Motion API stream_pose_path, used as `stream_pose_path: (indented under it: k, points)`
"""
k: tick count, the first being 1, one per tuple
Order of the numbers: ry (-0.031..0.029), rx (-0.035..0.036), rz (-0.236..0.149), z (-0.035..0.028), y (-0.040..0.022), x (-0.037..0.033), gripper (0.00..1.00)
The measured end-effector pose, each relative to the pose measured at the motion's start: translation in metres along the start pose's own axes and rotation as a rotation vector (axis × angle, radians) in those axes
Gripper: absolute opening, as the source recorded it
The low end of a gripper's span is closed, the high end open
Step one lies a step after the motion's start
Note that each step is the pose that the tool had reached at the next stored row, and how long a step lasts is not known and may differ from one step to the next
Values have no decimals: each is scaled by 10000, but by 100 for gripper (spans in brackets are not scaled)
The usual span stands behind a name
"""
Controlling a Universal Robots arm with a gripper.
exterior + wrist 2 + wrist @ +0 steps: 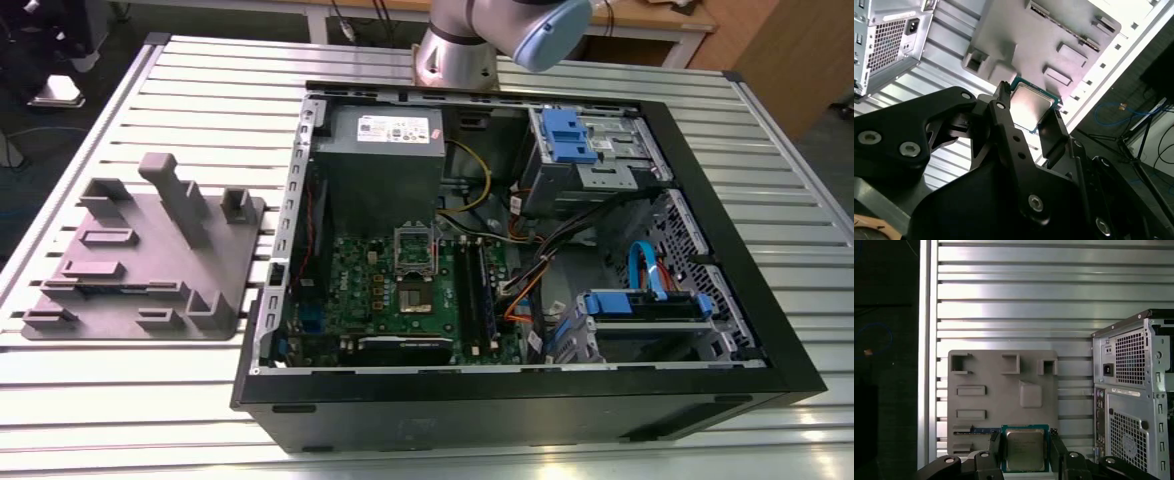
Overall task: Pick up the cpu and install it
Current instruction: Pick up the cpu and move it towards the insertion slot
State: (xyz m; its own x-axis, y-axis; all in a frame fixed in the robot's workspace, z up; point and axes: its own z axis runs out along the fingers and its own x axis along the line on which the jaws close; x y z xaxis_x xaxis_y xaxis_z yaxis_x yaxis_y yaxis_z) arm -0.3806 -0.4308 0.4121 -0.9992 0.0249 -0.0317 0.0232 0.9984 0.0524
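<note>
Closest to the wrist cameras is the black gripper [1025, 440]. Its two fingers [995, 446] press against opposite edges of the cpu [1025, 452], so it is pinching the chip between them. The cpu shows its silver-grey metal top with a thin green border around it. In the second wrist view the same chip [1033, 102] sits tilted between the fingers [1054, 132], and its metal top reflects the light.

Behind the held cpu, in the first wrist view, lies the grey plastic fixture [1004, 390] with several small pockets and raised blocks. The chip overlaps the near edge of this fixture in the picture; it is held well above it. The fixture rests on the ribbed metal tabletop [1004, 290]. Just beside the fixture stands the back of the computer case [1129, 400], with perforated grilles.

In the exterior view the computer case [747, 300] lies on its side with the cover off, on the tabletop [200, 80]. Inside is the green motherboard [360, 270] with a metal-framed socket [415, 298], and the grey power supply [384, 130] is near the far wall. The fixture [147, 260] is on the exterior view's left of the case. The arm [467, 50] rises behind the case.
</note>
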Motion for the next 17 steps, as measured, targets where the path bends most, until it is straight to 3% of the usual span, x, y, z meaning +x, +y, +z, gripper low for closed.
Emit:
stream_pose_path:
  k: [10,17]
  points:
    - [1,1,0,11,9,-353,47]
    - [-1,-1,0,22,15,-646,47]
